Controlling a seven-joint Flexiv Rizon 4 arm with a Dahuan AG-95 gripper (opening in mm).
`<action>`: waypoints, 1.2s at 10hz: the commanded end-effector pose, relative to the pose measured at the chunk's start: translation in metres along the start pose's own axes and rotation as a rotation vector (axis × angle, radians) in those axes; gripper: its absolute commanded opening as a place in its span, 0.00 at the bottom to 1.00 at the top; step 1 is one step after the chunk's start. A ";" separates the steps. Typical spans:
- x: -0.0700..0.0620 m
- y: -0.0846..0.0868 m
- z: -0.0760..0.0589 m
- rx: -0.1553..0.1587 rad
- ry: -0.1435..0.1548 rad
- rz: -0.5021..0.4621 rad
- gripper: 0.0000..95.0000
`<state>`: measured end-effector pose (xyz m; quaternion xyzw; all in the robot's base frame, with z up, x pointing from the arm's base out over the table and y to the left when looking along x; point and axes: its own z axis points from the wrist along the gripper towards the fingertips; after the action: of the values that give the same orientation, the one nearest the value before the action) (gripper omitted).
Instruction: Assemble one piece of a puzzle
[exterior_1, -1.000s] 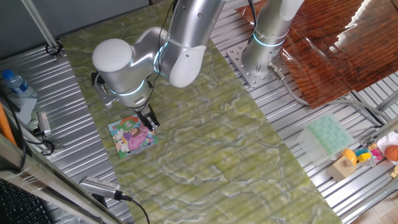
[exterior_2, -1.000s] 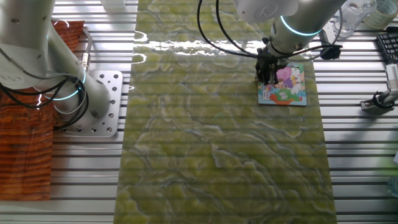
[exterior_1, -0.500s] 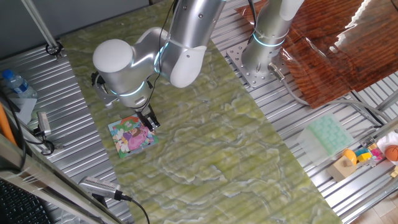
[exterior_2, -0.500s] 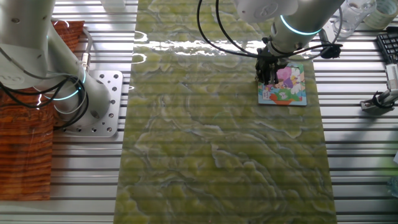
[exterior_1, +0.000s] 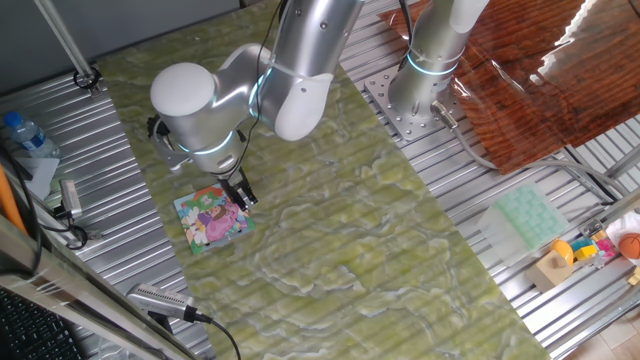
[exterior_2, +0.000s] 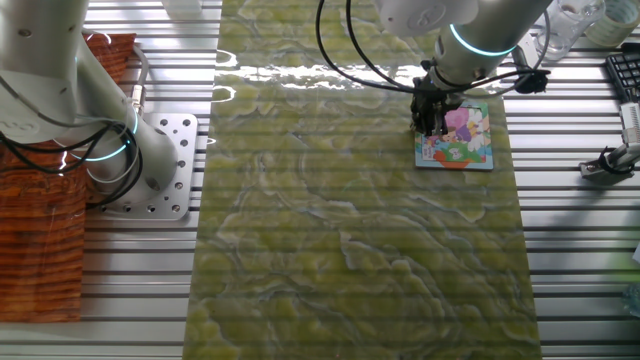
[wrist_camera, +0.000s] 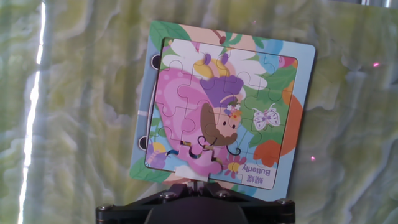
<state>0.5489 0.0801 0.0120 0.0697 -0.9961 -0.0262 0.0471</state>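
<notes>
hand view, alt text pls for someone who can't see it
A square cartoon puzzle lies on a green marbled mat, seen from straight above. At its near edge a pink-and-white piece sits askew, just beyond the gripper, whose dark body fills the bottom.

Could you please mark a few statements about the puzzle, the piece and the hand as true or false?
1. The puzzle lies on the green marbled mat. True.
2. The hand hangs over the middle of the mat, far from the puzzle. False: it is at the puzzle's edge.
3. The piece sits at the board's edge nearest the hand. True.
4. The puzzle picture shows a red car. False: it shows a pink cartoon figure and a butterfly.
5. A pale green tray lies on the metal table beside the mat. True.
</notes>
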 end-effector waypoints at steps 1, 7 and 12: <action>0.000 0.000 0.000 0.002 -0.003 0.000 0.00; 0.000 0.000 0.000 0.006 -0.006 -0.004 0.00; 0.000 -0.001 -0.001 0.015 0.016 -0.006 0.00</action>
<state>0.5475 0.0787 0.0130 0.0735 -0.9957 -0.0180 0.0538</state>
